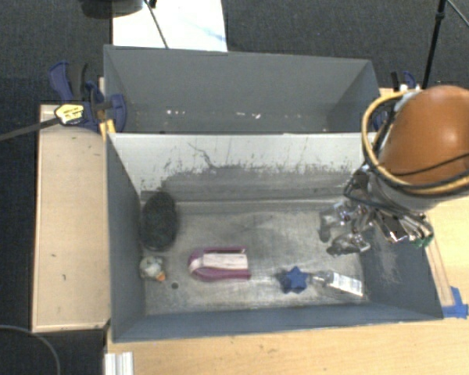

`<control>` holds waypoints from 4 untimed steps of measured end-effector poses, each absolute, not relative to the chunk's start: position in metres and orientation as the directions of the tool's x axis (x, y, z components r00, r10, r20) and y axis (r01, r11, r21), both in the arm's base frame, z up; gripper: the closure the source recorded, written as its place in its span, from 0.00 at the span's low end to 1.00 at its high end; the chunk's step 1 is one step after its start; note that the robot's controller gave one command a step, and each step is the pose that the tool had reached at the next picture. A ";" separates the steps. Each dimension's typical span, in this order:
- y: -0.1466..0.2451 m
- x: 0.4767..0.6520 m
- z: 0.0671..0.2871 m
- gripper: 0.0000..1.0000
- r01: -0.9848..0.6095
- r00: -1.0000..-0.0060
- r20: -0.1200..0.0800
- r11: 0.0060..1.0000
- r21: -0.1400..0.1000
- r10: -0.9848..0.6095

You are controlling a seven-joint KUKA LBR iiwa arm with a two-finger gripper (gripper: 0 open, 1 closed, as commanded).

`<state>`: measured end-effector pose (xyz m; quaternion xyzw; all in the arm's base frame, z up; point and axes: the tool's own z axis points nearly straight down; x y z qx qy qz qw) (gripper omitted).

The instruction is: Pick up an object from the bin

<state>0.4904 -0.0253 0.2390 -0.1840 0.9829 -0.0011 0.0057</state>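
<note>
A flat silvery packet lies near the front right of the grey bin's floor, with a small blue knobbly piece just beside it.

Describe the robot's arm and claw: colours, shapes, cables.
The wrist wears a large orange-brown cover, smooth and dome-shaped. Yellowish and black cables loop round its edge and across it. Below it, the claw is a compact cluster of silvery metal and dark parts, with no readable markings.

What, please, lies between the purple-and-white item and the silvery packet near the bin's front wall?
In the camera view, a small blue object lies between the purple-and-white item and the silvery packet.
</note>
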 end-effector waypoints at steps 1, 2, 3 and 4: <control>-0.025 0.489 0.234 0.00 -0.360 -0.933 -0.002 0.933 0.000 -0.360; -0.009 0.490 0.075 0.00 -0.609 -0.793 -0.003 0.793 0.001 -0.609; -0.010 0.491 0.079 1.00 -0.610 -0.793 -0.004 0.793 -0.002 -0.610; -0.002 0.500 0.220 1.00 -0.557 -0.831 -0.009 0.831 -0.006 -0.557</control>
